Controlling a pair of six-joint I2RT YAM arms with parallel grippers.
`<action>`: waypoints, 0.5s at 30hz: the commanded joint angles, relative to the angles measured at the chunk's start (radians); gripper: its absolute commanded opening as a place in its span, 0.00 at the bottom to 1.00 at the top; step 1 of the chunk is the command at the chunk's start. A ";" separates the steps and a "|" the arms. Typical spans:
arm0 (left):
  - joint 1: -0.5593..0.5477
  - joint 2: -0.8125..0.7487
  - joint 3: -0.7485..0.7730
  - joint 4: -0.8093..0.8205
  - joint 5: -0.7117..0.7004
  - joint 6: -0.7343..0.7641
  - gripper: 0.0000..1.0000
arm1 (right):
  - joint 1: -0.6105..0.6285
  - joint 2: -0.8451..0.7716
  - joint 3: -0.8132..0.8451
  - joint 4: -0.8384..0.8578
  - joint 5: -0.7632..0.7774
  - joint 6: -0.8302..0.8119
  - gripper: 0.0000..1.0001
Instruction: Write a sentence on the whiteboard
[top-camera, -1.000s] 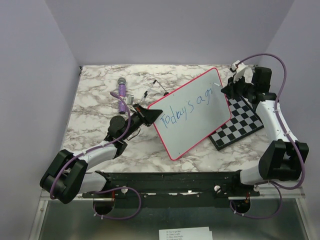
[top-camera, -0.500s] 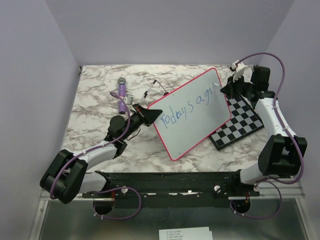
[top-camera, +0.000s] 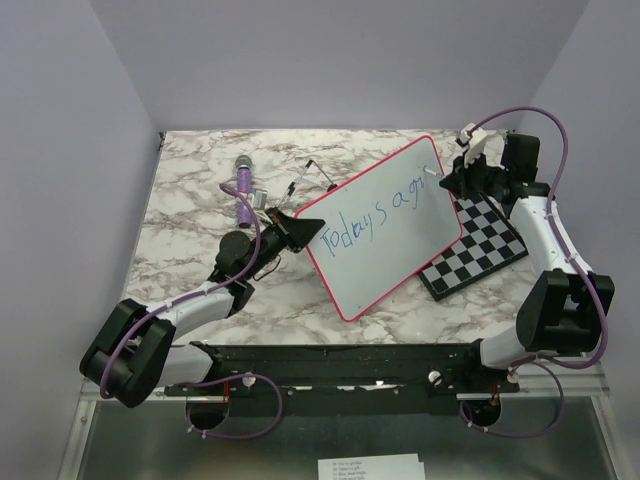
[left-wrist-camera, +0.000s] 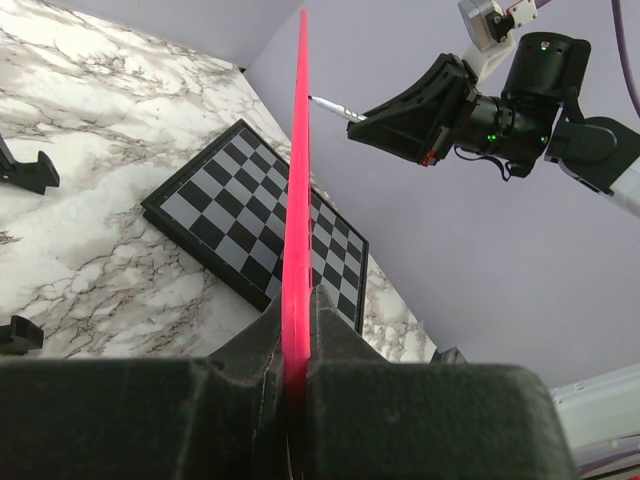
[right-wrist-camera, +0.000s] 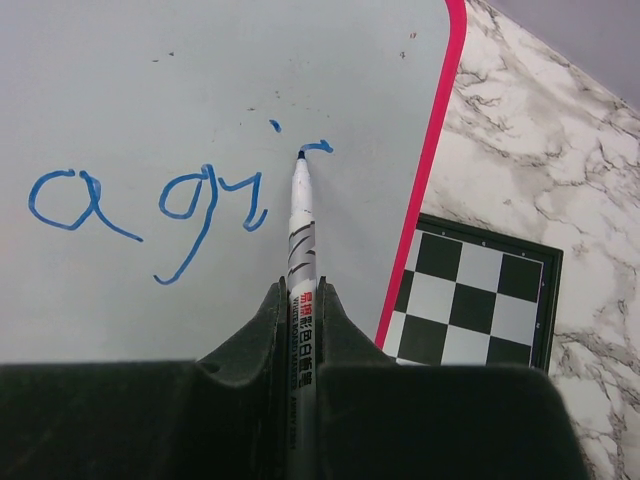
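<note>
I have the whiteboard (top-camera: 385, 225) held up at an angle above the middle-right of the marble table (top-camera: 190, 215), its long sides running from near-left up to far-right. In the overhead view its right end overlaps the chessboard (top-camera: 492, 238). My left gripper (left-wrist-camera: 297, 312) is pinched tight on the board's pink rim near the left corner. In the left wrist view I see that rim edge-on between the two fingers, with no gap on either side. My right gripper (right-wrist-camera: 301, 300) is closed hard around a white marker (right-wrist-camera: 299, 225), whose barrel sticks out ahead of the fingers. Its blue tip touches the white surface close to the board's right short edge.

The sentence (top-camera: 378, 215) reads "Today's a gi" in blue, slanting along the board's length. In the right wrist view a short hooked stroke sits at the marker tip, just right of the dot of the "i". The board's right end does not rest on the chessboard but is held above it. A purple-handled tool (top-camera: 243, 187) lies on the table to the far left of the board, apart from both arms
</note>
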 joint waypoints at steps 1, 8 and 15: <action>-0.005 -0.018 0.032 0.122 0.053 0.007 0.00 | -0.007 -0.023 -0.037 -0.049 0.015 -0.039 0.01; -0.005 -0.023 0.028 0.122 0.050 0.007 0.00 | -0.029 -0.047 -0.065 -0.070 0.032 -0.054 0.01; -0.005 -0.025 0.023 0.123 0.049 0.007 0.00 | -0.052 -0.075 -0.114 -0.099 0.038 -0.090 0.01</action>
